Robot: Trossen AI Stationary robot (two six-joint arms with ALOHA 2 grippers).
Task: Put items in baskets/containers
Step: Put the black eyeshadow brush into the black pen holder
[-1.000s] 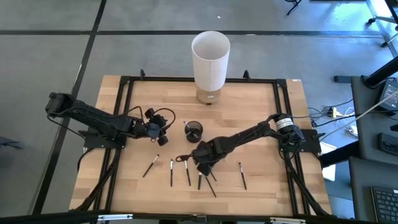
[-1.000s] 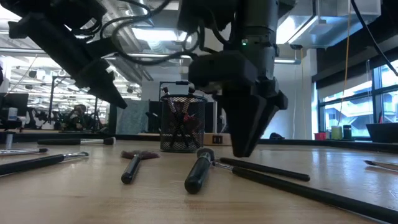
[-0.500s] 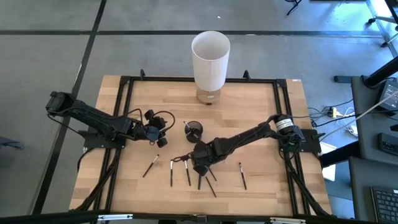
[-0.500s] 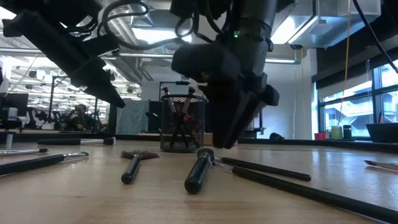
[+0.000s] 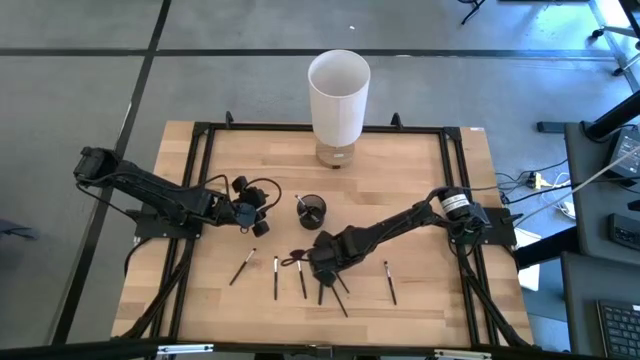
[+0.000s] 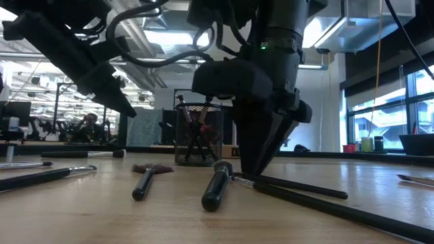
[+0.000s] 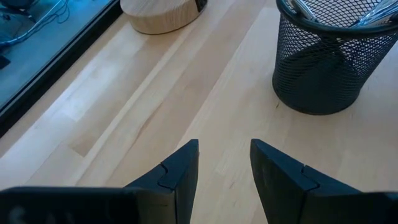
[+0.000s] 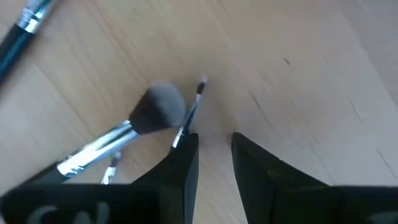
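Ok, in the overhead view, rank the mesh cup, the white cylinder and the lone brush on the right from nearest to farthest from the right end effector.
From the right end effector:
1. Mesh cup, just behind it.
2. Lone brush, to its right; close to the cup's distance.
3. White cylinder, at the table's far edge.

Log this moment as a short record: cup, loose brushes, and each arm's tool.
cup: black mesh cup, mid-table, brushes already inside
loose brushes: several makeup brushes lying on the wooden table in front of the cup
left tool: open, empty, beside the cup
right tool: open, low over the loose brushes, a thin brush by one finger, not gripped
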